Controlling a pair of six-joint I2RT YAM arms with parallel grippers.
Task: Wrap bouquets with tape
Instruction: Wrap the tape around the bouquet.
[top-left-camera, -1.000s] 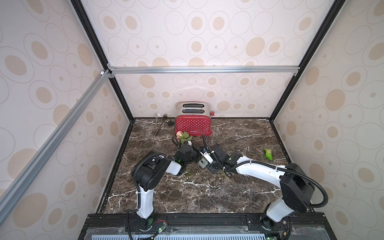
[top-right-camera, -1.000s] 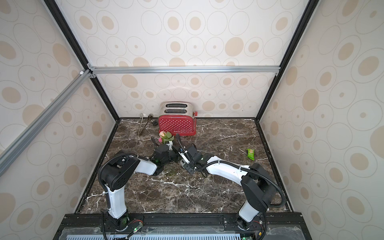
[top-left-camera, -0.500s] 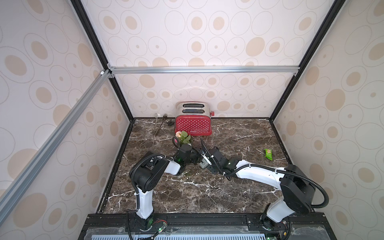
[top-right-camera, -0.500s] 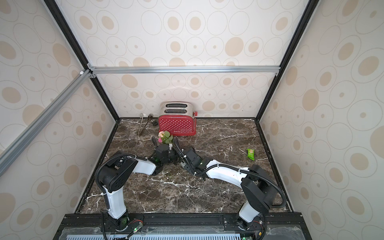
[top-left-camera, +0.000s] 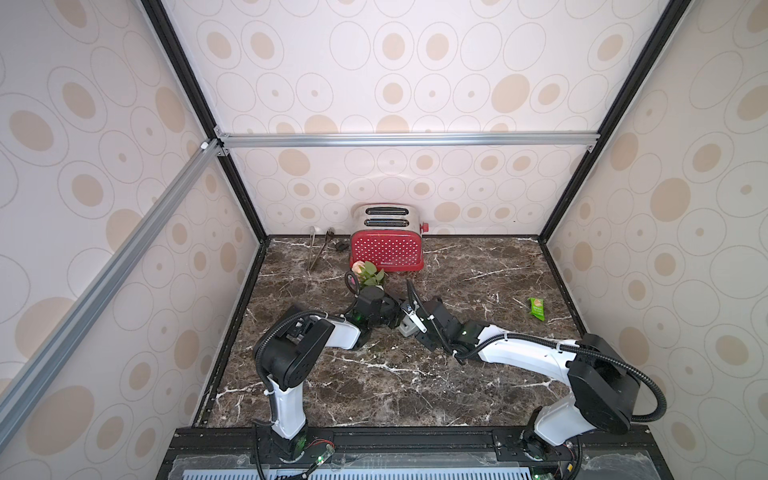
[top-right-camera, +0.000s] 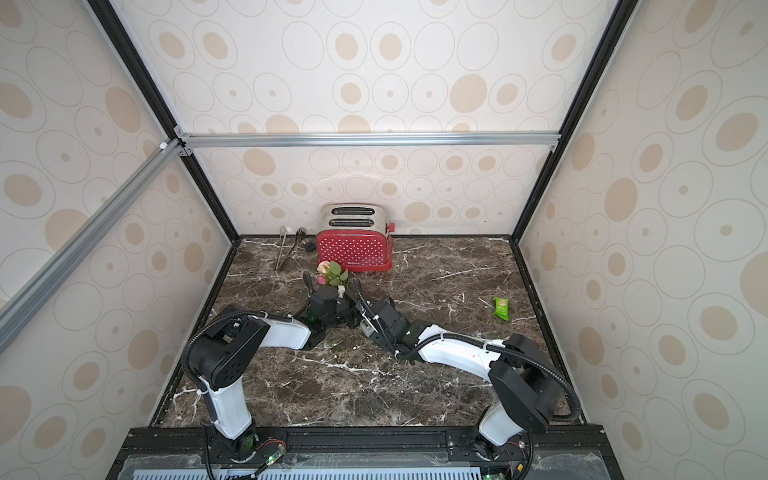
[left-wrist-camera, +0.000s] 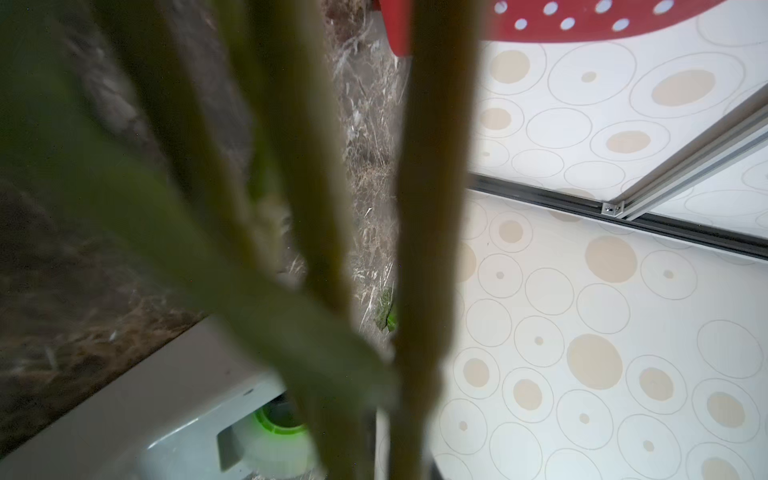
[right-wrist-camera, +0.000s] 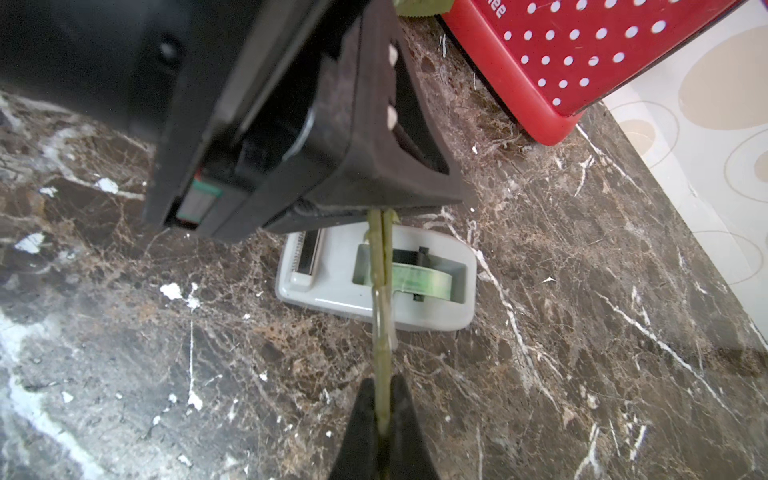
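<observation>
The bouquets (top-left-camera: 365, 272) (top-right-camera: 330, 272) stand in front of the toaster in both top views, blooms up, and their thin green stems (right-wrist-camera: 382, 332) run down between my two grippers. My left gripper (right-wrist-camera: 376, 208) (top-left-camera: 388, 311) is shut on the stems. A short way along them, my right gripper (right-wrist-camera: 382, 392) (top-left-camera: 406, 309) is shut on the same stems. Below the stems lies the tape (right-wrist-camera: 332, 291) (top-left-camera: 406, 331), a grey dispenser with a pale green roll (right-wrist-camera: 419, 282). Blurred stems (left-wrist-camera: 432, 208) fill the left wrist view, with the dispenser (left-wrist-camera: 166, 395) behind them.
A red toaster with white dots (top-left-camera: 386, 249) (right-wrist-camera: 561, 54) stands at the back wall, just behind the roses. Metal tongs (top-left-camera: 316, 251) lie to its left. A small bright green packet (top-left-camera: 536, 308) lies at the right side of the marble table.
My left gripper's jaws have closed on the stems. My right gripper is still over the dispenser.
</observation>
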